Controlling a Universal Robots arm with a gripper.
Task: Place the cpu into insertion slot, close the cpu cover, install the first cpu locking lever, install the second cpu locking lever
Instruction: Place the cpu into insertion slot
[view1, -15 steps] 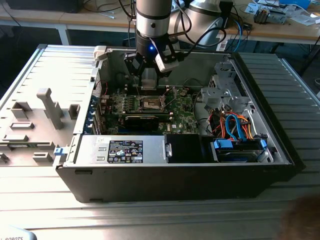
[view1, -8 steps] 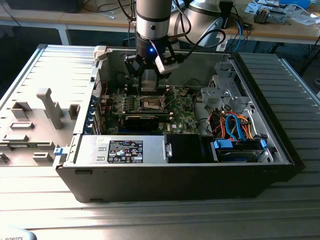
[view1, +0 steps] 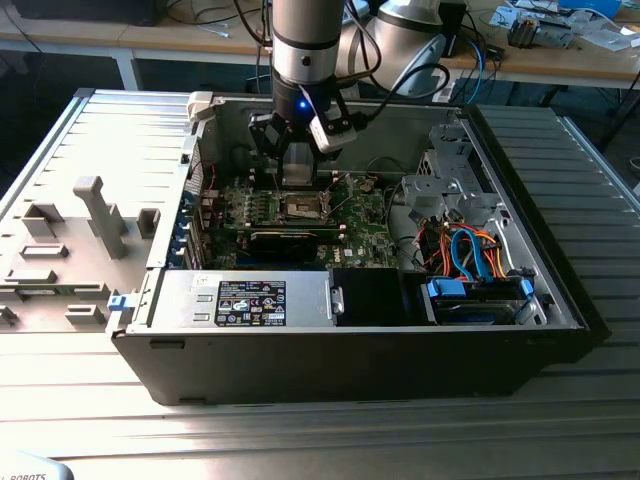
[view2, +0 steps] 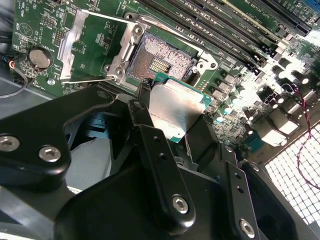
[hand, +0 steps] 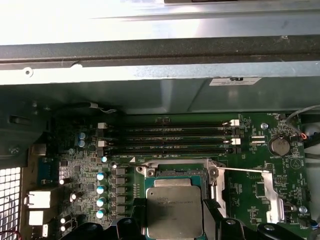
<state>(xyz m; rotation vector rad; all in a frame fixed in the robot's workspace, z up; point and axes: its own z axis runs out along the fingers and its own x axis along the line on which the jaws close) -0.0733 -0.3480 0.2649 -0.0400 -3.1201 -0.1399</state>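
1. The arm (view1: 305, 40) reaches straight down into the open computer case (view1: 350, 350) on the ribbed metal bench (view1: 300, 430).
2. The gripper (view1: 299, 172) hangs just above the socket (view1: 303, 207) on the green board (view1: 365, 225), pale chip (view1: 298, 160) clamped between its fingers.
3. Blue and orange cables (view1: 470, 250) bunch at the exterior view's right.

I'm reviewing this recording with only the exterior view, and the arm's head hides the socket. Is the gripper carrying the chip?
Observer: Yes. In both wrist views the gripper is shut on the chip, metal top facing up.
Operator: Is it seated in the socket?
Observer: No. The second wrist view shows the socket bare, its contact field exposed, with the chip held at one edge.
Operator: And the cover?
Observer: The cover is swung open beside the socket, clear of the contacts.
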